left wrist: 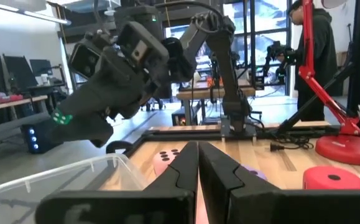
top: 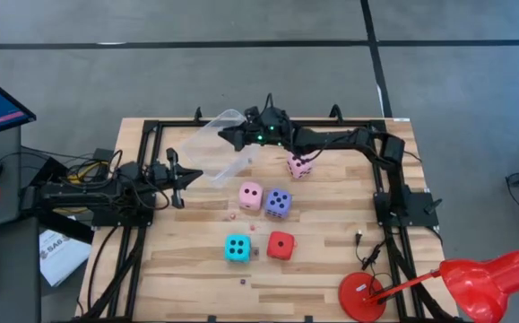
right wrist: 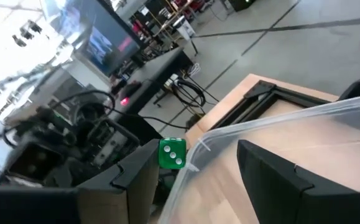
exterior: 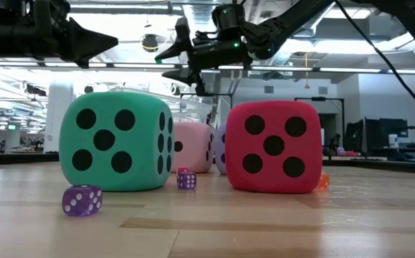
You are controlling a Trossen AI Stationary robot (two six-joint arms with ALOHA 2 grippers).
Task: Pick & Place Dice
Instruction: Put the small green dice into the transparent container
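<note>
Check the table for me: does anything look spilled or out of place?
Yes. The clear tub stands upright but turned at an angle, at the far edge beside the right gripper. Several tiny dice lie scattered on the wood among the big dice, as if spilled.

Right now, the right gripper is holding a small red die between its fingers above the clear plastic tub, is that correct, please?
Not quite: the small die at the tip of one of the right gripper's fingers is green, not red, as the right wrist view shows. It does hang in the air above the clear plastic tub.
</note>
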